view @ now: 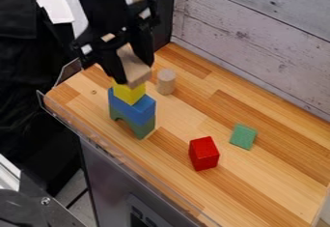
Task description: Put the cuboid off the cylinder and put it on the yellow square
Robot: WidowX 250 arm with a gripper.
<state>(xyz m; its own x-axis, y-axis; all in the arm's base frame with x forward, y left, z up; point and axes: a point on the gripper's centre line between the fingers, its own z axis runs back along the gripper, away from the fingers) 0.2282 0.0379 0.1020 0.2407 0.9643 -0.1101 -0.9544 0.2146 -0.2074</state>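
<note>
Gripping the pale wooden cuboid (137,73) between its two fingers, the black gripper (134,68) hangs in the upper left of the frame, one finger on either side of the piece. The cuboid is directly over the yellow block (130,92), which is taken to be the yellow square of the task. Whether their faces touch cannot be determined from this camera angle. The cylinder (166,82) stands upright on the wooden worktop (277,173), just right of the stack, with nothing on its top.

The step in hand is judged to be the placing; the lift off the cylinder appears complete. Recommended procedure: centre the cuboid over the yellow block, level its underside, lower straight down until it bears fully, then part the fingers evenly and withdraw upward without twisting. A hard press or an off-centre release could topple the column.

Below the yellow block is a blue block (134,106), resting on a green arch (138,126), so the footing is tall and narrow. The cylinder is the nearest obstruction; a sideways swing to the right risks striking it. The clear guard (97,138) runs along the worktop's left edge. The red block (204,153), lower centre, and the green square piece (243,136), right of centre, lie well apart from the stack and present no hindrance.
</note>
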